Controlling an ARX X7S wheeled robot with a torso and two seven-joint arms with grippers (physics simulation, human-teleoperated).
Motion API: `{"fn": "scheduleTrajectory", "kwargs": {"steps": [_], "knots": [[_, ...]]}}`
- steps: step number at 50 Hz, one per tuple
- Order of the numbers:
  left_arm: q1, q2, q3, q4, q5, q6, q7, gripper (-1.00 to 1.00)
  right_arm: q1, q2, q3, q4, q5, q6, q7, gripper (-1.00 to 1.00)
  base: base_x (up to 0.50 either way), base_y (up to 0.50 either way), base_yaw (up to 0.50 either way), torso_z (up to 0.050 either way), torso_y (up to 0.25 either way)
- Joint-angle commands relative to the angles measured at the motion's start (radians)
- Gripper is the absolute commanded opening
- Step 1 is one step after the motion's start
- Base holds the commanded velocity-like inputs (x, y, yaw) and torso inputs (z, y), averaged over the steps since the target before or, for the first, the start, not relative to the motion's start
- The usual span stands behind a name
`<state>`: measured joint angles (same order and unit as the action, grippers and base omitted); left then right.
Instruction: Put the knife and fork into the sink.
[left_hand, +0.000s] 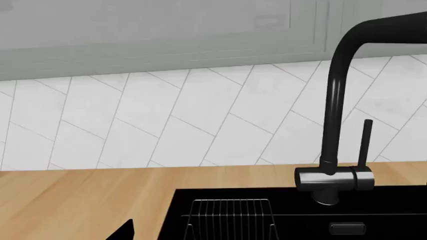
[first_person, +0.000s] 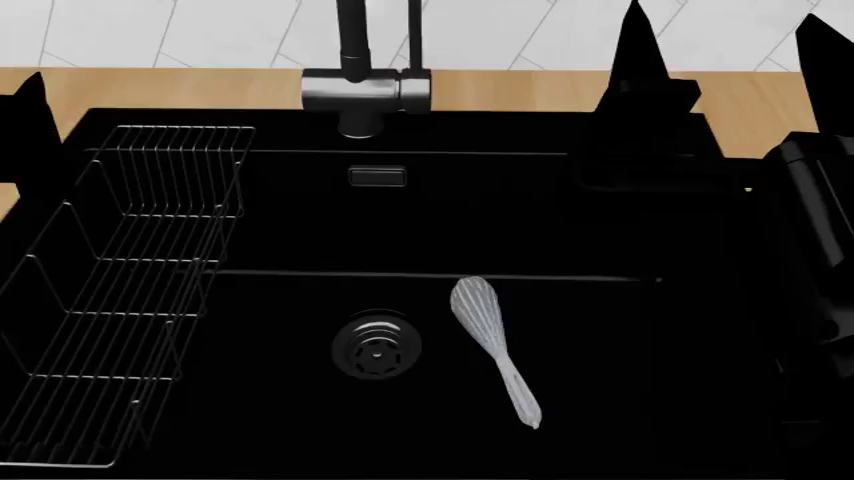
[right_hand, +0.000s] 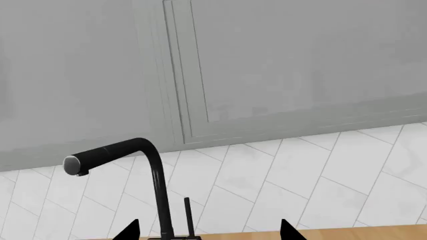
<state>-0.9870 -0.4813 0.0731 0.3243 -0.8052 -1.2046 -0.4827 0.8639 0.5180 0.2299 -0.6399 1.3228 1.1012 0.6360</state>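
1. Right gripper (right_hand: 208, 231): nearest the right wrist camera, two black pointed fingertips (right_hand: 128, 230) stand well apart with nothing between them. The claw is spread wide and empty. In the head view the same two tips rise over the far right corner of the sink, with wooden countertop and tile showing in the gap.
2. Left gripper (first_person: 27, 110): only one black tip shows, at the left edge of the head view beside the wire rack, and one tip in the left wrist view. I cannot tell whether this claw is spread or closed, and nothing is seen held in it.
3. Sink (first_person: 601, 330): a large matte-black rectangular basin set into the wooden countertop (left_hand: 87, 195), directly below the head camera and filling most of that view.
4. Wire rack (first_person: 134, 290): sits inside the basin along its left side.
5. Drain (first_person: 378, 345): round and dark, on the basin floor near the middle.
6. Whisk-like utensil (first_person: 494, 345): silver with a ribbed oval head, lying flat on the basin floor just right of the drain. Its head points toward the back wall and its handle toward the camera.
7. Faucet (left_hand: 333, 115): a black gooseneck on a chrome base, mounted at the back rim of the sink, with a thin black lever standing upright beside it.
8. Knife and fork: neither can be made out in any view. A black blade could not be told from the black basin.
9. Surroundings: white herringbone tiles (left_hand: 167, 115) behind the counter, with a grey cabinet (right_hand: 300, 65) above.
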Motion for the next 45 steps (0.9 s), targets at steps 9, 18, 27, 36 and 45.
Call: {"fn": "scheduleTrajectory", "kwargs": {"steps": [9,18,27,36,45], "knots": [[-0.003,0.01,-0.017,0.002,0.004,-0.018,0.006,1.0,0.015,-0.021,0.017,0.012,0.045,-0.002,0.033,1.0,0.05,-0.15,0.0,0.0,0.001],[-0.006,0.008,-0.021,0.009,-0.006,-0.024,0.002,1.0,0.022,-0.01,0.011,0.005,0.05,-0.002,0.028,1.0,0.0,-0.03,0.0,0.0,0.0],[0.003,0.004,-0.024,0.008,-0.009,-0.018,0.002,1.0,0.01,-0.006,0.003,0.0,0.034,-0.011,0.009,1.0,-0.02,-0.11,0.0,0.0,0.0],[0.012,0.004,-0.031,0.008,-0.016,-0.016,-0.003,1.0,0.004,0.005,-0.011,-0.015,0.012,-0.021,-0.032,1.0,0.11,0.0,0.0,0.0,0.0],[0.01,0.007,-0.025,0.002,-0.018,-0.01,-0.001,1.0,-0.006,0.01,-0.007,-0.015,0.037,-0.018,-0.015,1.0,0.39,0.0,0.0,0.0,0.0]]}}
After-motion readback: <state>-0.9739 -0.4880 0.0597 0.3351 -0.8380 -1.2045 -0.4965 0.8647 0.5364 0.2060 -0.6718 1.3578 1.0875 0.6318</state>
